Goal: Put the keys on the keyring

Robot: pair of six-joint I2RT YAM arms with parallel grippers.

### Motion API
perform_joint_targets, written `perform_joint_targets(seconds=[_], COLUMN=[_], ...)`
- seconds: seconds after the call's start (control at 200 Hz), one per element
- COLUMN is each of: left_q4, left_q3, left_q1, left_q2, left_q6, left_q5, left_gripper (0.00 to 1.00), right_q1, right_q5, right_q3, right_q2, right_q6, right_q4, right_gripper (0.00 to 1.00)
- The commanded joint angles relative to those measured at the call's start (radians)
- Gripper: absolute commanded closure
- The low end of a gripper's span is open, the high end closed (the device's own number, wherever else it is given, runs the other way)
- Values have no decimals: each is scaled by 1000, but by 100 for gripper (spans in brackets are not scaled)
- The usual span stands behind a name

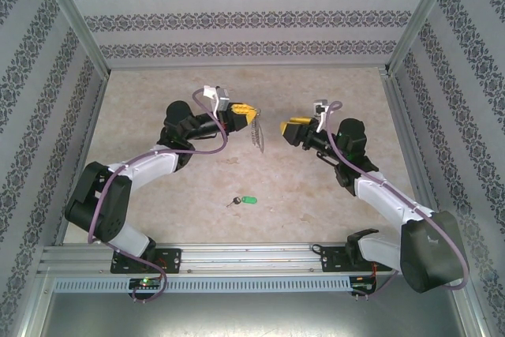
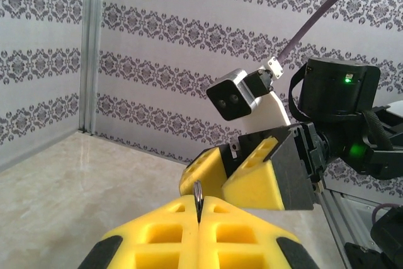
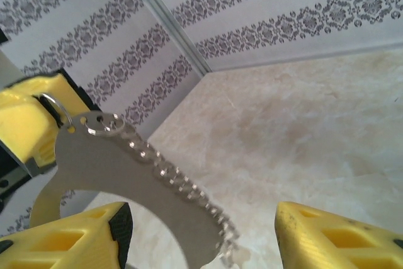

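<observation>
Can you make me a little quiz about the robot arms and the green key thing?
1. True or false: the keys lie on the table, away from both grippers.
2. Fill in: the right gripper has its jaws ____.
3. What holds the keyring up in the air? A) the left gripper B) the right gripper C) nothing, it lies on the table.
Key: 1 true; 2 open; 3 A.

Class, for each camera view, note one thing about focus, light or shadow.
Right wrist view: keyring close up, soft-edged, glinting along its small bits; left wrist view: right claw crisp, evenly lit; top view: flat light, faint shadows under the arms.
</observation>
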Motion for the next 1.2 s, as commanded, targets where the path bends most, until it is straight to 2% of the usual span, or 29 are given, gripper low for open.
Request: perform_joint_targets(seconds=[0.0,0.135,0.32,0.585,0.724,0.884,1.194], left_q4=[-112,-225,-460,-581,-593,-591,-576], left_q3=[64,76,110,107,96,89,85], left_q1=[4,5,5,5,2,-11,-27], left_q2=[-10,-35,-75,-127,-150,-165,-164], left_q6=[48,67,126,118,102,98,95], left_q5=[60,71,86,150,182,192,192], left_gripper=[100,100,100,100,100,100,100], right_q1=[20,27,32,34,33,46,107], right_q5=[-19,-22,-54,-157,-272,-342,-326], right_q3=[26,28,50,81,99,128,179], right_q2=[-35,-57,-96,-108,-97,-68,8], right_q6=[-90,-97,-126,-129,-119,-106,-136], right_q4=[-77,-95,-158,-171,-130,-99,-96], right_gripper=[38,38,38,39,40,45,53])
